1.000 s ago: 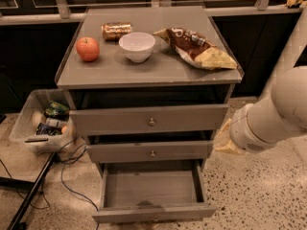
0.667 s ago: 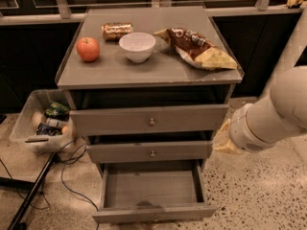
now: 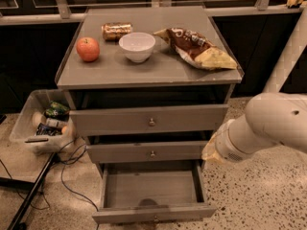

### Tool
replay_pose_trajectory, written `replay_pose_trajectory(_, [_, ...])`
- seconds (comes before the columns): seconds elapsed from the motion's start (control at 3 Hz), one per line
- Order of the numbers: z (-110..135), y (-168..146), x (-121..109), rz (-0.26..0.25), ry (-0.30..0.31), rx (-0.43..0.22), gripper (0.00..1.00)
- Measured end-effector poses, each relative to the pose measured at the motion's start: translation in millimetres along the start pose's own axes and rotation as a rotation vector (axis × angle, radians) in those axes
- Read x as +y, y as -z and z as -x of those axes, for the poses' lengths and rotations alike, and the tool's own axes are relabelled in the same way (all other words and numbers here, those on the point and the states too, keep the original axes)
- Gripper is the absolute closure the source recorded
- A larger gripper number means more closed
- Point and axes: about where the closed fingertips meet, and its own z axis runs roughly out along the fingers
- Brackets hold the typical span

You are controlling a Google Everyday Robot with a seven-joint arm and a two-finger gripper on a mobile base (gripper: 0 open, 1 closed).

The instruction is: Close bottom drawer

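Note:
The bottom drawer of the grey cabinet is pulled out toward me. Its shallow grey interior looks empty, and a small knob sits on its front panel at the lower edge of the view. The top drawer and the middle drawer are shut or nearly shut. My white arm comes in from the right. My gripper is at its tip, beside the right end of the middle drawer and above the bottom drawer's right side. It is mostly hidden by the arm.
On the cabinet top lie an apple, a can on its side, a white bowl and a chip bag. A clear bin of items and cables sit on the floor to the left. A railing runs behind.

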Motion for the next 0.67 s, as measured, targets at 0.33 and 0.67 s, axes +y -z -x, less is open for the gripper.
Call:
replay_pose_trajectory(0.33, [-17, -41, -1, 0.005, -0.035, -0.011, 1.0])
replay_pose_trajectory(0.67, [-35, -80, 10, 0.007, -0.043, -0.057, 1.0])
